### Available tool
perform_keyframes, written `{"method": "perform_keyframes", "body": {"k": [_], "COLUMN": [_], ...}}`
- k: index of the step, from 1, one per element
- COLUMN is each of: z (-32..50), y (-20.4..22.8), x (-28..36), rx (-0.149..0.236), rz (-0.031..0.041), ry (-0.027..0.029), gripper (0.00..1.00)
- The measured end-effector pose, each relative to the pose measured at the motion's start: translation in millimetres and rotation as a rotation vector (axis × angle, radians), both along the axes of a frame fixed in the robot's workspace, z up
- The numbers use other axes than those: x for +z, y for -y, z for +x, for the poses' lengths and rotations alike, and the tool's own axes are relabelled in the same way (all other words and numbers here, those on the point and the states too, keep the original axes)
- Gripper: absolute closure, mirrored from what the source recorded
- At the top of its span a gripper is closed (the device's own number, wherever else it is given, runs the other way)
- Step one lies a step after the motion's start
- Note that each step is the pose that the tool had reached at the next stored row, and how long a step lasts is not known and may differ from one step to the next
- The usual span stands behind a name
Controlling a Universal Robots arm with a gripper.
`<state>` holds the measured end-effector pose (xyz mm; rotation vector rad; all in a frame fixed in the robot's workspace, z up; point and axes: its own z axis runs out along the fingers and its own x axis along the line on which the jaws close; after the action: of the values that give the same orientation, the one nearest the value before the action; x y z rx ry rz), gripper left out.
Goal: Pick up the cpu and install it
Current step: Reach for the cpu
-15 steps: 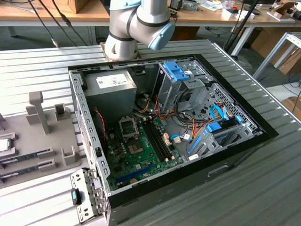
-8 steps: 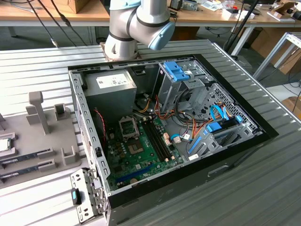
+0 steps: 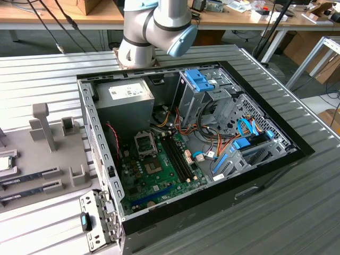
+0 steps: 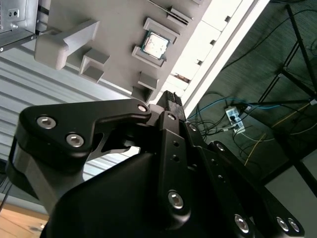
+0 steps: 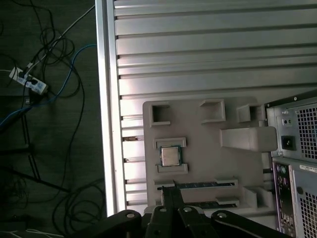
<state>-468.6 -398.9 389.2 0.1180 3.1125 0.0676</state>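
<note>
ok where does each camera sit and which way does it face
Exterior view: off the arm, looking down into the case; arm shows.
First wrist view: on the wrist, facing the cpu in its tray; gripper shows.
Second wrist view: also on the wrist, looking past the gripper.
Both wrist views share cpu, tray, gripper.

Open computer case [image 3: 255,183] on ribbed table [image 3: 276,223] — grey fixture tray [image 5: 208,158] beside it
</note>
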Motion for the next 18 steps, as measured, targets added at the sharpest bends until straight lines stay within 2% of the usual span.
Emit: {"method": "perform_keyframes", "body": {"k": [18], "z": [-16.6], "y": [0.0], "x": [-0.6], "rx": [0.000], "rz": [0.0000], "ry": [0.0000], "gripper": [0.89]}}
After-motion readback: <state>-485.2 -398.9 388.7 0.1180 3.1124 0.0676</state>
